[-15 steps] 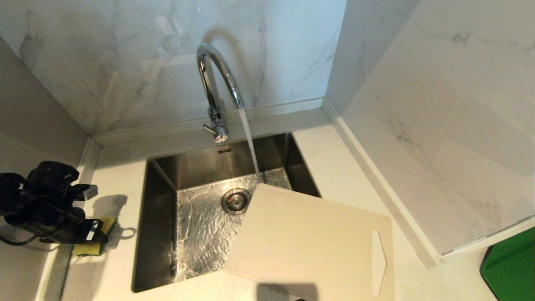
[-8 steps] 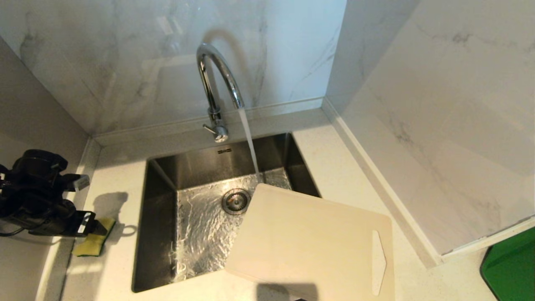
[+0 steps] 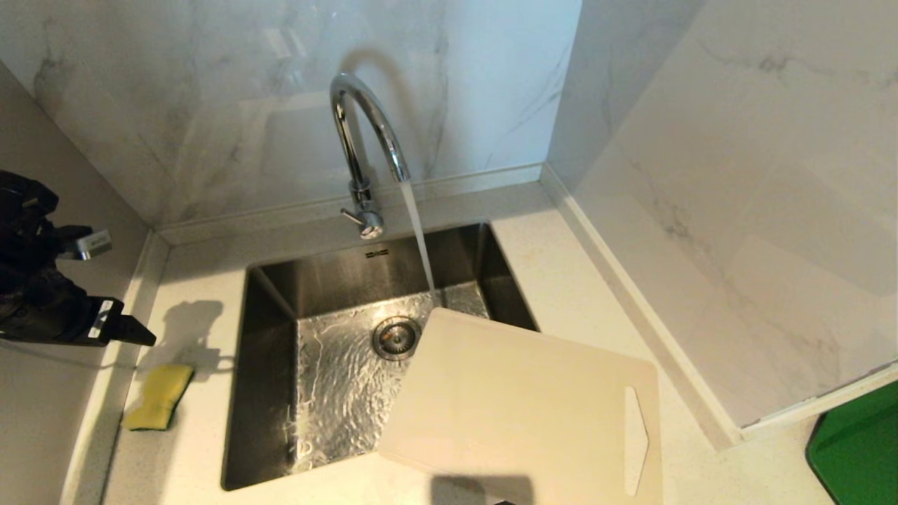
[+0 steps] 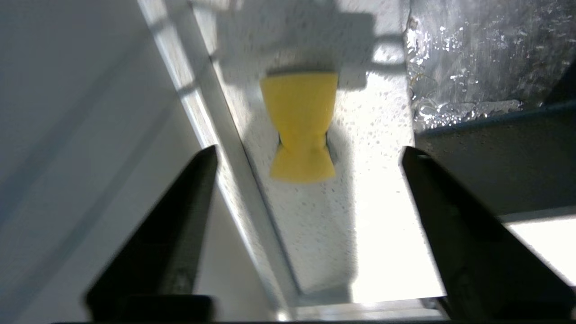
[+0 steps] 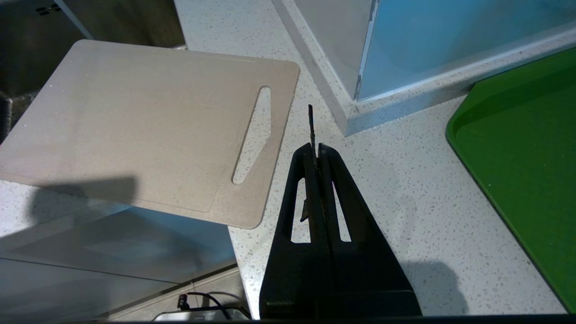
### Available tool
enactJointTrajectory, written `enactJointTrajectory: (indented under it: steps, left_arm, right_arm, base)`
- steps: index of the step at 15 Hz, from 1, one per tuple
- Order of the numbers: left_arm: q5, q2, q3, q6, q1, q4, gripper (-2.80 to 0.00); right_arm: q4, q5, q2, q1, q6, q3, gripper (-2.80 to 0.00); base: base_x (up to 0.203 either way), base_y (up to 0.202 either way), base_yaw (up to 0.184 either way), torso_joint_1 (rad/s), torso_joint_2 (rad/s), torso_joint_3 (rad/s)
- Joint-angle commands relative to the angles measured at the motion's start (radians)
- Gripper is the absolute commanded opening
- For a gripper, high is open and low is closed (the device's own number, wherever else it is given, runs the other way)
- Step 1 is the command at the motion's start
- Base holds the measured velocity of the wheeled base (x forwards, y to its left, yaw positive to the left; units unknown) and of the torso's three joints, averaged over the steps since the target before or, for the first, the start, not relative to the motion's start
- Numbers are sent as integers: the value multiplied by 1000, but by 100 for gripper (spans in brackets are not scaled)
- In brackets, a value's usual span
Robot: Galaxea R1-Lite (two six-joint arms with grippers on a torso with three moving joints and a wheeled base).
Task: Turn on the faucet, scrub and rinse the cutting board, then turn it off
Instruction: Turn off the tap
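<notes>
The left end effector (image 4: 308,155), spread, hovers above the sponge (image 3: 158,396) on the table (image 3: 196,393); the right end effector (image 5: 317,150) is pressed together, empty.

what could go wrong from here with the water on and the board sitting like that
1. The cutting board hangs partly over the sink, so a push while scrubbing could tip it in.
2. The faucet runs, yet its stream lands past the board's far corner and mostly misses it.
3. The left gripper is open above the sponge, which lies pinched; a grasp may catch only an edge.
</notes>
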Motion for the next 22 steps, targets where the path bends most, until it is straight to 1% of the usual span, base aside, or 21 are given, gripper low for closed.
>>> enactJointTrajectory:
  steps: [1,2,3,5,8,10,12,15,17,20,21,22]
  left_arm:
    - [1,-2,-39,88,-14,12,-280]
    - [-1,11,-38,121,-19,9,-280]
    - [-1,22,-48,130,-27,7,-280]
    - [-2,23,-79,128,-40,15,-280]
    - [-2,42,-124,120,-79,34,-280]
    - [-3,65,-176,116,-110,46,-280]
    - [-4,93,-252,116,-143,74,-280]
    - [-4,174,-403,100,-229,132,-280]
    - [-12,226,-468,90,-271,141,-280]
    - [-85,294,-546,89,-305,136,-280]
    - [-92,322,-580,78,-316,137,-280]
    - [-94,349,-620,48,-331,137,-280]
  right_arm:
    - [-1,0,0,-1,1,0,-280]
    - [-1,0,0,0,1,0,-280]
    - [-1,0,0,0,1,0,-280]
    - [-1,0,0,0,1,0,-280]
    - [-1,0,0,0,1,0,-280]
    - [-1,0,0,0,1,0,-280]
    - [-1,0,0,0,1,-1,-280]
    - [-1,0,0,0,1,0,-280]
    - [-1,0,0,-1,1,0,-280]
    - [-1,0,0,0,1,0,-280]
    - [-1,0,0,0,1,0,-280]
    - [-1,0,0,0,1,0,-280]
  base:
    - [0,0,0,0,0,0]
    - [0,0,0,0,0,0]
    - [0,0,0,0,0,0]
    - [0,0,0,0,0,0]
    - [0,0,0,0,0,0]
    - [0,0,0,0,0,0]
    - [0,0,0,0,0,0]
    - [0,0,0,0,0,0]
    - [0,0,0,0,0,0]
    - [0,0,0,0,0,0]
    - [0,0,0,0,0,0]
    - [0,0,0,0,0,0]
